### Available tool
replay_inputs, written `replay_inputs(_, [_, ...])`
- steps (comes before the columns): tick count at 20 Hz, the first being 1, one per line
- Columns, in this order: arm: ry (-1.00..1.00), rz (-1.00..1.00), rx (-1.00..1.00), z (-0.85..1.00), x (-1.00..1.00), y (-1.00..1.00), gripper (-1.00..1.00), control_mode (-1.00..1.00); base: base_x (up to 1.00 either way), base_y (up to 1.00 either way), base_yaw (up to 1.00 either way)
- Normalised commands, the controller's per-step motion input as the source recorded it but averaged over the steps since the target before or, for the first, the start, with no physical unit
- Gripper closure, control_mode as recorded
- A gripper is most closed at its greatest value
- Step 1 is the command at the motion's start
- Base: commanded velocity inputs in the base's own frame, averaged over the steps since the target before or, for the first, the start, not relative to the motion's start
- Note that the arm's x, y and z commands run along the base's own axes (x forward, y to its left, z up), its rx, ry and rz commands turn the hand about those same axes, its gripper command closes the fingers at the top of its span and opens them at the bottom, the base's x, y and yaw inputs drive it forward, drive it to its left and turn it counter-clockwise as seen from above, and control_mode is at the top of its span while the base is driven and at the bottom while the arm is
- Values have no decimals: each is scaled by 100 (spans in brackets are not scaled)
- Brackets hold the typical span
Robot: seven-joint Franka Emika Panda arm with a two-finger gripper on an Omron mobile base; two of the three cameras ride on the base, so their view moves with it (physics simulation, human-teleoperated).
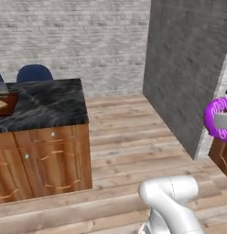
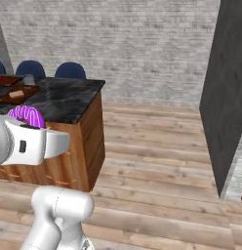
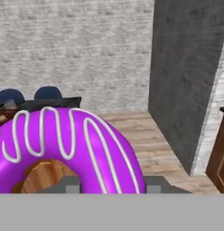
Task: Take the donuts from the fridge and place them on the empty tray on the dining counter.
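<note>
Purple donut carried toward the counter

The jaws are clenched on the purple donut (image 3: 64,144), held upright in mid-air; the counter (image 1: 46,103) lies well ahead and left of them. Judged risk: with only the rim pinched, a jolt could drop it.

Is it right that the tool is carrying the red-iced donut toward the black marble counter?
Not quite: the donut in the tool has purple icing with white stripes, not red, as the hand view shows. The black marble counter is ahead.
</note>
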Motion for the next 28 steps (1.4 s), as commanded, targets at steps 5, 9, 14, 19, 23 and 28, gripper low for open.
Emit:
replay_inputs(5, [0, 0, 0, 0, 0, 0, 100, 100, 99, 100, 0])
replay_inputs(9, [0, 0, 0, 0, 0, 0, 100, 100, 56, 100, 0])
replay_inputs(14, [0, 0, 0, 0, 0, 0, 100, 100, -80, 100, 9])
replay_inputs(19, [0, 0, 0, 0, 0, 0, 100, 100, -2, 100, 0])
replay_inputs(23, [0, 0, 0, 0, 0, 0, 100, 100, 100, 82, -4])
replay_inputs(28, [0, 0, 0, 0, 0, 0, 100, 100, -24, 100, -10])
